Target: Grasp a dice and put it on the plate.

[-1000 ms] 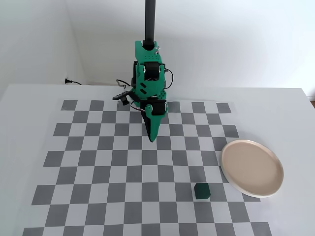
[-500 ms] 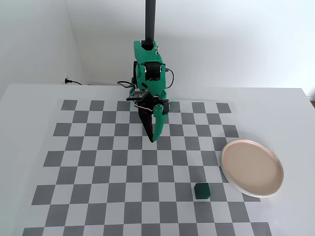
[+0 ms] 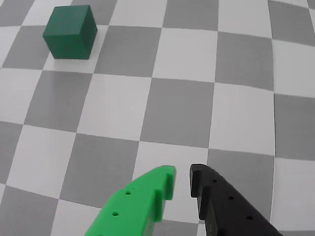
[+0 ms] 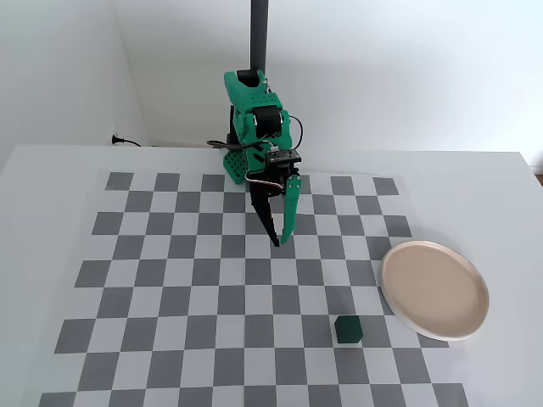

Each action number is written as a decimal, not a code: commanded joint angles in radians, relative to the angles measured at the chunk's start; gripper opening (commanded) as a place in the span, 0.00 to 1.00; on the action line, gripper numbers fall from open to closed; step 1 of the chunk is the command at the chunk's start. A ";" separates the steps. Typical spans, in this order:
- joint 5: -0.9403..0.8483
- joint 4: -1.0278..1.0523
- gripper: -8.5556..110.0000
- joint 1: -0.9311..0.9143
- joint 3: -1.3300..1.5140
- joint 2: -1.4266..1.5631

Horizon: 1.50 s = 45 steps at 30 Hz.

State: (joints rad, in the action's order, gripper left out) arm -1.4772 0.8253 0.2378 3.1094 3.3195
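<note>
Dice [image 4: 349, 329] sits flat on the checkered mat [image 4: 170, 280] near the front of the white desk [image 4: 51, 170], just left of the plate [image 4: 434, 290] and not touching it. Plate is empty, overhanging the mat's right edge. Plain white walls behind, black post [image 4: 259, 34] at the arm's base. Since a second ago the tool [image 4: 281, 240] swung right and slightly toward the dice; dice and plate unchanged. Tool carries nothing, tips only a narrow gap apart in the wrist view [image 3: 181, 183], well short of the dice [image 3: 70, 32]. Bare mat squares lie between them.
</note>
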 commanded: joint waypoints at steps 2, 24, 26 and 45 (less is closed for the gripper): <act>-0.069 -0.031 0.19 0.012 -0.015 0.012; -0.034 -0.270 0.31 0.066 -0.293 -0.446; -0.025 -0.313 0.31 0.064 -0.374 -0.571; -0.015 -0.428 0.31 0.121 -0.894 -1.307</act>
State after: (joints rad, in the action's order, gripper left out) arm -1.4803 0.4172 0.3467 2.3777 2.0770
